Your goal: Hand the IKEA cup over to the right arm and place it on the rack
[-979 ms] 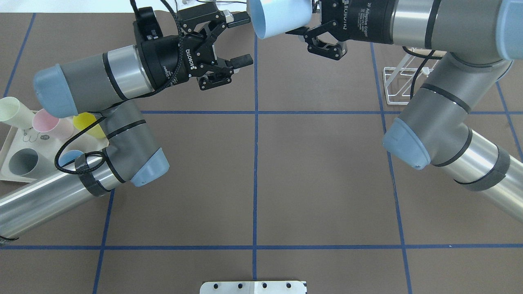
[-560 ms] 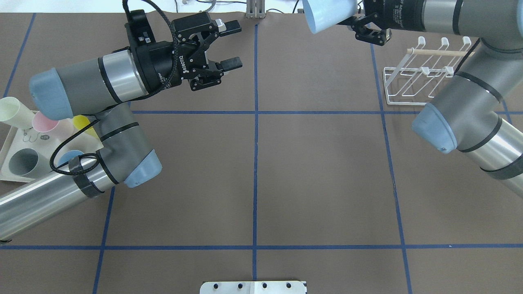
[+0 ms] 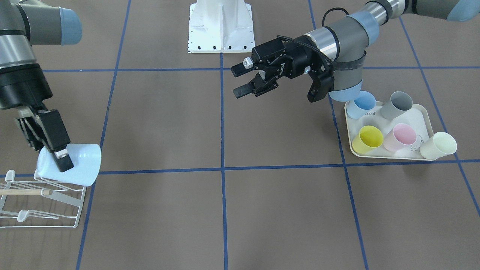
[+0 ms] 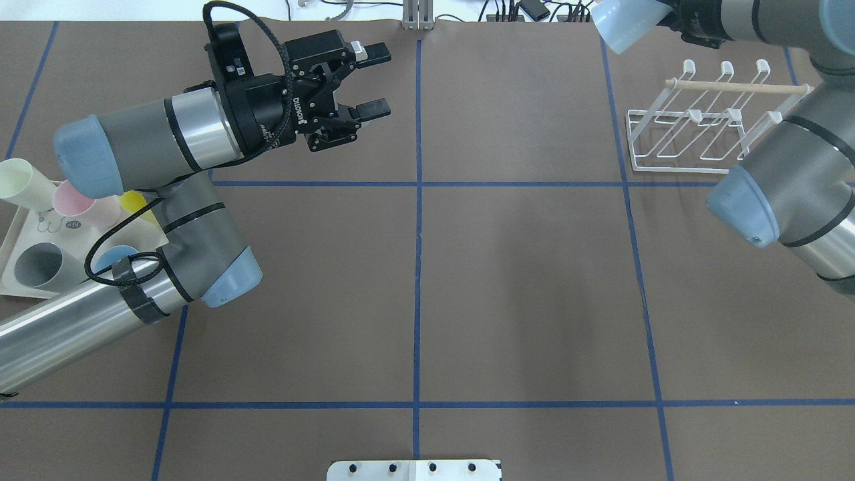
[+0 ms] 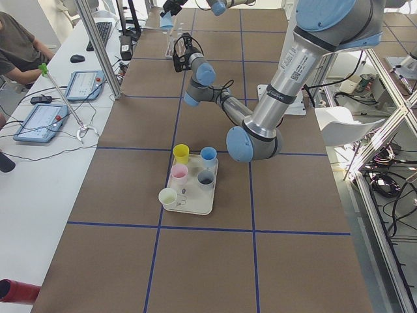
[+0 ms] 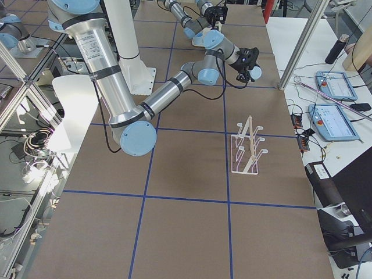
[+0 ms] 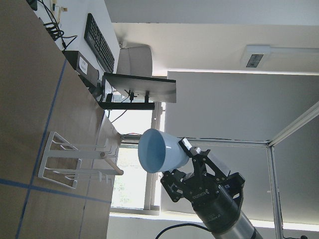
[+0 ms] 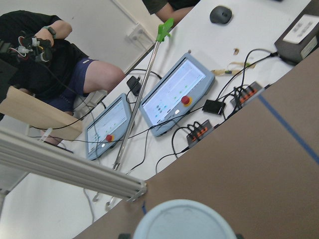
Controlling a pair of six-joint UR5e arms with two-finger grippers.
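A pale blue cup (image 3: pixel 80 163) is held tilted on its side in my right gripper (image 3: pixel 56 159), which is shut on its wall. It hangs in the air near a corner of the white wire rack (image 3: pixel 56 187), clear of the prongs. In the overhead view the cup (image 4: pixel 624 27) is at the top edge, left of the rack (image 4: pixel 695 127) and its wooden rod. The left wrist view shows the cup (image 7: pixel 159 149) above the rack (image 7: pixel 75 164). My left gripper (image 4: pixel 377 80) is open and empty, far left of the cup.
A cream tray (image 3: pixel 348 131) sits by my left arm and holds yellow (image 3: pixel 367 138), pink (image 3: pixel 403 137), cream (image 3: pixel 438 146), grey (image 3: pixel 397 105) and blue (image 3: pixel 362 105) cups. The robot's white base (image 3: pixel 221 26) is at the table's edge. An operators' desk with pendants lies beyond the rack.
My right arm has carried the cup to the right, from the table's middle line to beside the rack. My left gripper has drawn back a little to the left and stays open.
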